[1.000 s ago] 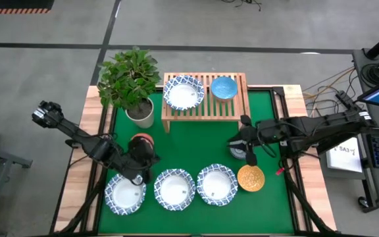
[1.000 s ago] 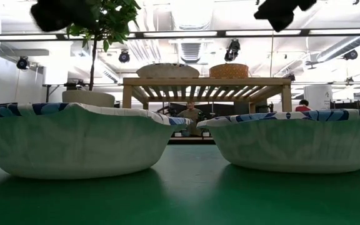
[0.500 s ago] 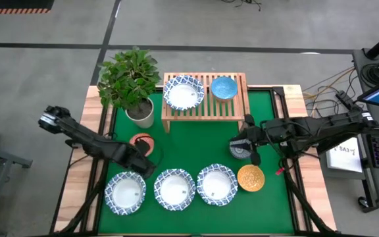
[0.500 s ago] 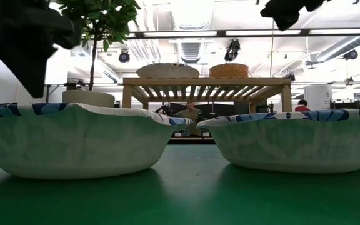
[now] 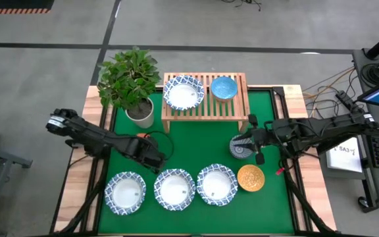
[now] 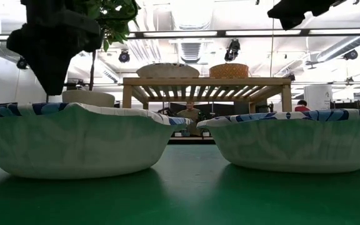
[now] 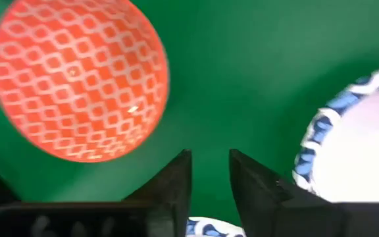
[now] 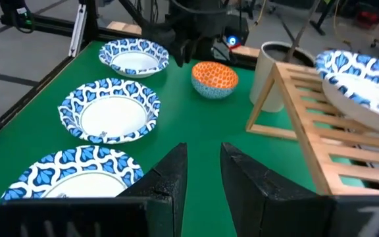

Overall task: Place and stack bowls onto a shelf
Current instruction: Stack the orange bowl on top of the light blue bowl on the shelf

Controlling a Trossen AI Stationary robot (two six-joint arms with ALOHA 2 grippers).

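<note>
Overhead, the wooden shelf [image 5: 204, 96] stands at the back of the green table [image 5: 196, 141], carrying one wide white blue-rimmed bowl [image 5: 183, 92] and a light blue bowl [image 5: 223, 87] side by side. Three more wide blue-rimmed bowls [image 5: 174, 189] sit in a row along the front edge, with a golden yellow bowl [image 5: 250, 178] at the row's right end. The left gripper [image 5: 156, 160] hovers above the row, just beside the orange-red bowl [image 5: 143, 137], which its arm mostly covers. The right gripper [image 5: 258, 153] is next to the dark patterned bowl [image 5: 239, 149]. A potted plant [image 5: 131, 82] stands left of the shelf.

Low across the table, two wide bowls fill the foreground, the shelf shows behind them, and the left gripper [image 6: 54, 59] hangs dark above the left bowl [image 6: 74, 139].

Left wrist view: the fingers [image 7: 174, 181] stand a narrow gap apart, empty, over green mat near the orange-red bowl [image 7: 79, 79].

Right wrist view: the fingers [image 8: 170, 178] are likewise slightly apart, holding nothing, facing the row of wide bowls and the shelf's end.
</note>
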